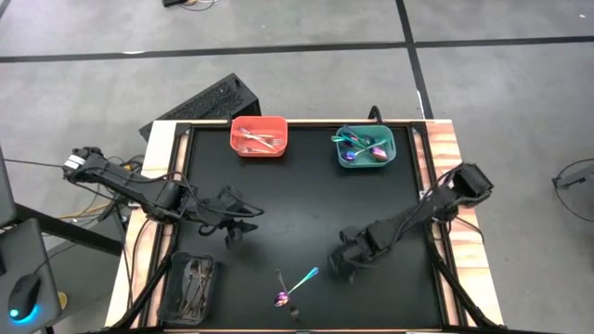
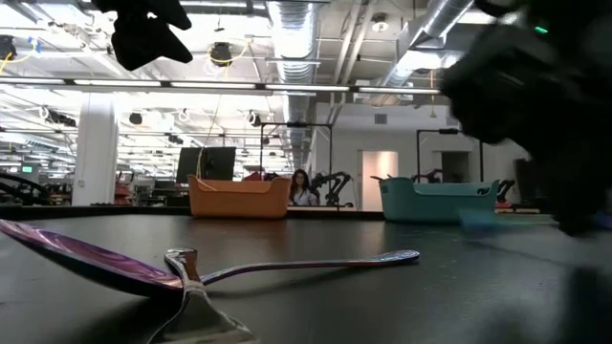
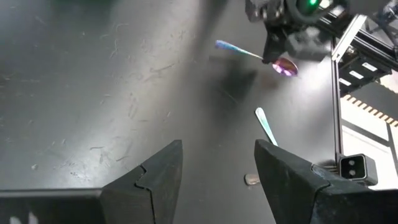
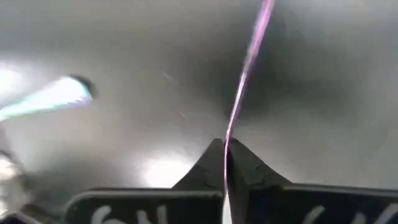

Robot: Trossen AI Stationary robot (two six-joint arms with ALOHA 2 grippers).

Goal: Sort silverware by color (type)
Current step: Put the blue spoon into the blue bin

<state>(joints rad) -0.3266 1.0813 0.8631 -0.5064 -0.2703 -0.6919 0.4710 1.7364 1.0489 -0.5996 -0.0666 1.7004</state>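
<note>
My right gripper (image 1: 336,267) (image 4: 225,149) hovers low over the near middle of the table, shut on a thin iridescent purple piece of silverware (image 4: 245,68). An iridescent spoon (image 1: 297,286) (image 3: 239,51) lies flat on the table just beside it, toward the table's left. The spoon on the table has a pale teal handle (image 3: 266,124). A silver fork head (image 2: 191,296) shows by the spoon's bowl (image 2: 86,258). My left gripper (image 1: 232,230) (image 3: 217,168) is open and empty above the table's left middle. My right gripper pinches the thin purple piece between its two shut fingers (image 4: 208,165). The piece shows edge-on and runs along the fingers, sticking out ahead of their tips (image 4: 231,127). I cannot tell which part of it the fingers have, or whether its far end touches the table.
A red bin (image 1: 258,136) with silver pieces and a teal bin (image 1: 365,148) with iridescent pieces stand at the far edge. A black bin (image 1: 190,283) with dark pieces stands at the near left. The low camera (image 3: 351,165) sits on the near frame rail.
</note>
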